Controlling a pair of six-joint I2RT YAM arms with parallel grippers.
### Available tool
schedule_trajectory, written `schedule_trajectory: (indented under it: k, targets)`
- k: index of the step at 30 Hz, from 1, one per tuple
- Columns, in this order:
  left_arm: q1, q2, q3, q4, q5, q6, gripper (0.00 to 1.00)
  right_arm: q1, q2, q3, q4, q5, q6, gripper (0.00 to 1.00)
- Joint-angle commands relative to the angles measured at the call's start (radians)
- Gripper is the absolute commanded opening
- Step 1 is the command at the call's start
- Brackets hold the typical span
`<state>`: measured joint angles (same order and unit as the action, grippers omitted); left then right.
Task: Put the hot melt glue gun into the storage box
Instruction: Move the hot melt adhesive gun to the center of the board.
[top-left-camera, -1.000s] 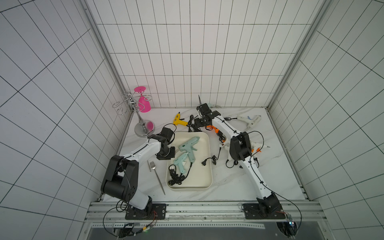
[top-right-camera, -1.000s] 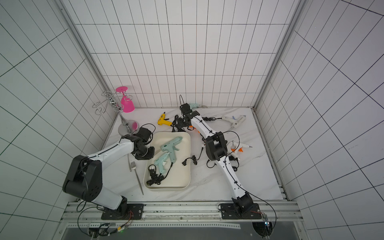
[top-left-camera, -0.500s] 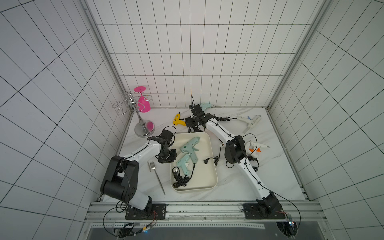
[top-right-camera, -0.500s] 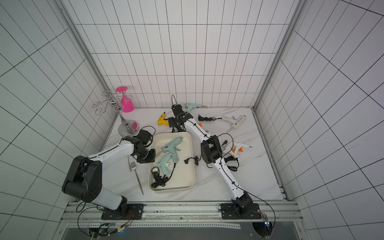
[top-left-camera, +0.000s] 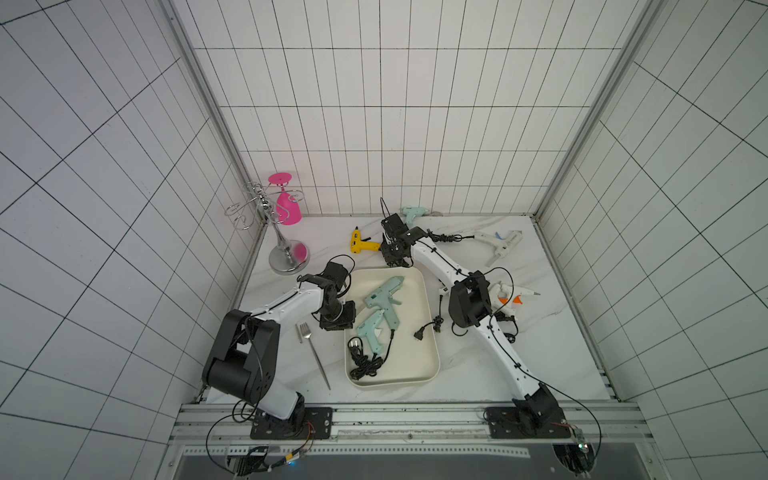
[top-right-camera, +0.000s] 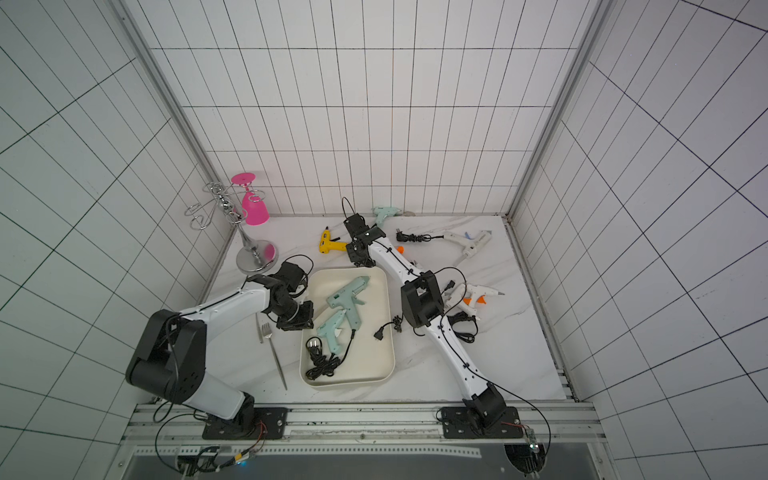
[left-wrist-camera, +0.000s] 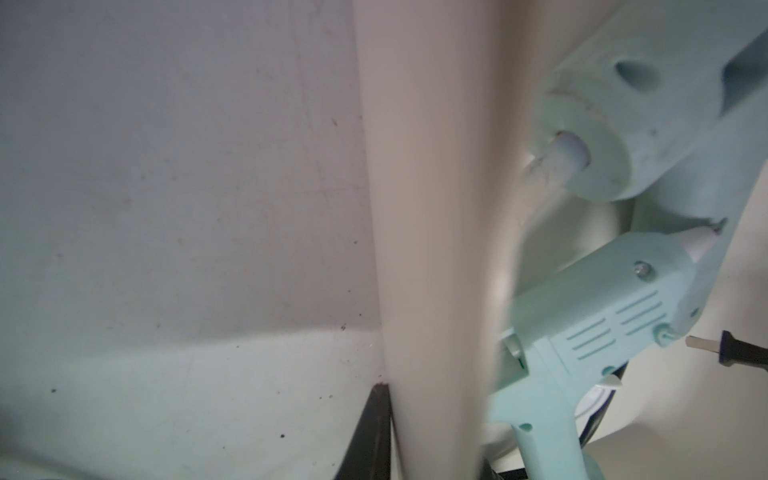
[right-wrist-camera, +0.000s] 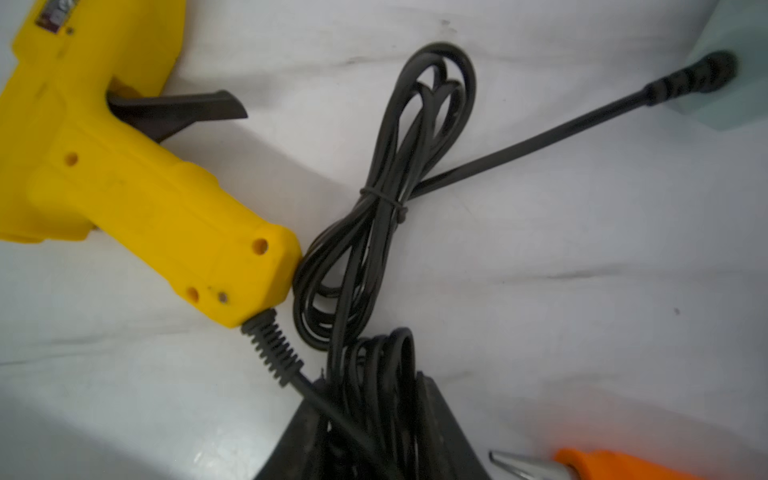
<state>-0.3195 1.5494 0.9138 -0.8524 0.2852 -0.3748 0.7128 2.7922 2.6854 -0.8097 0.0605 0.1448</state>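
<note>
Since a second ago the right gripper has been brought down onto the black cord beside the yellow glue gun, and the storage box has been nudged rightward. Cord is seen between narrowed jaws; a firm hold can't be confirmed tbh. The left gripper is parked at the box's left wall. Gun is lying near the bench's back edge, outside the box. Ideally it's lifted well clear, cord not snagged. Marble-look top, probably slick; white tiled walls around.

Marble tabletop: storage box centre; fork at eight o'clock; yellow glue gun at twelve; stemware rack at ten.
</note>
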Motion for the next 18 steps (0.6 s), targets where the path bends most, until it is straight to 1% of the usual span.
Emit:
schedule_trajectory:
  k: [1, 2, 4, 5, 9, 13, 15, 16, 18]
  targets:
    - [0.01, -0.021, -0.018, -0.023, 0.041, -0.003, 0.14, -0.002, 0.017, -0.005, -0.085, -0.027, -0.028, 0.24]
    - [0.019, -0.025, -0.017, -0.024, 0.04, -0.003, 0.14, -0.004, 0.007, -0.015, -0.085, -0.021, -0.036, 0.2]
    - [0.039, -0.037, -0.014, -0.021, 0.034, -0.003, 0.14, -0.012, -0.028, -0.048, -0.086, -0.012, -0.069, 0.05]
    - [0.047, -0.042, -0.011, -0.02, 0.029, -0.001, 0.14, -0.015, -0.05, -0.067, -0.085, 0.001, -0.08, 0.0]
    - [0.065, -0.057, 0.014, -0.02, -0.021, 0.005, 0.16, -0.034, -0.194, -0.193, -0.059, 0.046, -0.114, 0.0]
    - [0.066, -0.07, 0.048, 0.002, -0.034, 0.004, 0.33, -0.055, -0.374, -0.355, 0.008, 0.06, -0.142, 0.0]
    - [0.066, -0.071, 0.065, 0.02, -0.034, 0.0, 0.4, -0.065, -0.438, -0.407, 0.031, 0.064, -0.15, 0.0]
    - [0.065, -0.068, 0.077, 0.026, -0.038, 0.001, 0.43, -0.069, -0.461, -0.424, 0.032, 0.061, -0.157, 0.0]
    - [0.065, -0.059, 0.102, 0.03, -0.051, 0.001, 0.44, -0.077, -0.491, -0.442, 0.032, 0.067, -0.164, 0.0]
